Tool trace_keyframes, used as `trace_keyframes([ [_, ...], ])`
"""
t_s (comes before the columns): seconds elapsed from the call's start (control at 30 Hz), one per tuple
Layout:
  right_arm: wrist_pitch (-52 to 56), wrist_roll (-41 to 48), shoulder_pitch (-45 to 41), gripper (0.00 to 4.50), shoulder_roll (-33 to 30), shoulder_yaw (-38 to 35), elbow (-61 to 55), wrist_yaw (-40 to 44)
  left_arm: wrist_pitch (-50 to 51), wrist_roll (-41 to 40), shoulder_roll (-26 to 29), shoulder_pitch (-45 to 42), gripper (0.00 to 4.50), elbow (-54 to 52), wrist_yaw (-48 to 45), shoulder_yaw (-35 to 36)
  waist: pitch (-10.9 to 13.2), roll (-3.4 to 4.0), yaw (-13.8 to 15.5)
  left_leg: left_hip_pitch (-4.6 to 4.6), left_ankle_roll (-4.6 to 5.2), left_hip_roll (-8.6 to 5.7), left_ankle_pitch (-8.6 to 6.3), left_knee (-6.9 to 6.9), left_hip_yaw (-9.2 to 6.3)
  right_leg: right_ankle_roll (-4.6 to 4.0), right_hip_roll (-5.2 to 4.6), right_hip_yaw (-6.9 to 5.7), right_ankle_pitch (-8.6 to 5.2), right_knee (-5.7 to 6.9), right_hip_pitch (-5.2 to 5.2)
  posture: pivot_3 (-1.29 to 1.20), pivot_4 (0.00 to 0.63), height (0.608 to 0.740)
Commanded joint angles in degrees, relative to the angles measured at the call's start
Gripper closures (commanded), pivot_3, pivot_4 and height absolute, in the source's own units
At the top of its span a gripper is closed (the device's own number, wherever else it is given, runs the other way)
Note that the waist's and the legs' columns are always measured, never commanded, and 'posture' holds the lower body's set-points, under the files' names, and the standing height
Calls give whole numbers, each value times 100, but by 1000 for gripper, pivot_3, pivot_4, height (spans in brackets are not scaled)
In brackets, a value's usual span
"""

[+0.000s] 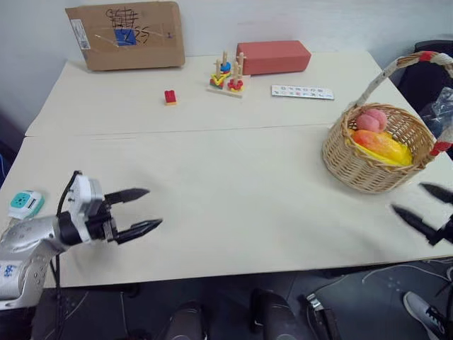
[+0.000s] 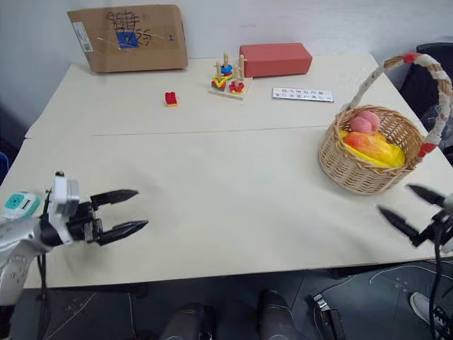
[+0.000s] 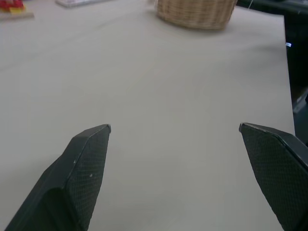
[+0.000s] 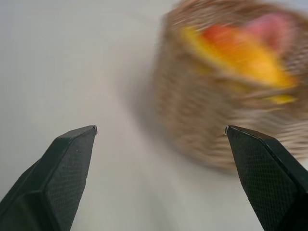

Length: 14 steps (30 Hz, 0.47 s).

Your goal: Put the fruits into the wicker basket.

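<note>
Both grippers' jaws spread, fruits [image 1: 379,138] in wicker basket [image 1: 368,173]

Open left claw [image 3: 174,129] over bare table [image 3: 159,96]

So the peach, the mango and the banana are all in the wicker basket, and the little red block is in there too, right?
Not quite. The red block sits on the table, far from the wicker basket, as the left eye view shows. The peach, mango and banana are indeed inside.
</note>
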Motion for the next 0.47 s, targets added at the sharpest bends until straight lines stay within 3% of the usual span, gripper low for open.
trace_keyframes([
  [0.03, -272, 137, -221, 44, 136, 463, -423, 382, -640, 383, 35, 508, 0, -114, -111, 265, 0, -1, -37, 29, 0, 7, -4, -14, -11, -8, -2, 6, 4, -3, 13, 0, 150, 740],
  [0.27, -450, -87, -1277, 44, 898, 2416, -910, 881, -1112, 808, -230, 1191, 0, -587, 352, 387, -1, 1, -108, 66, -4, 17, -8, -41, -30, -14, -9, -7, 2, -21, 56, 0, 150, 740],
  [0.47, -790, -441, -2030, 44, 1147, 3068, -168, 1058, -1262, 943, -341, 1294, 0, -741, 525, 319, -1, 1, -52, 60, 14, 7, -14, -33, -40, -12, -31, -16, 3, 0, 63, 0, 150, 740],
])
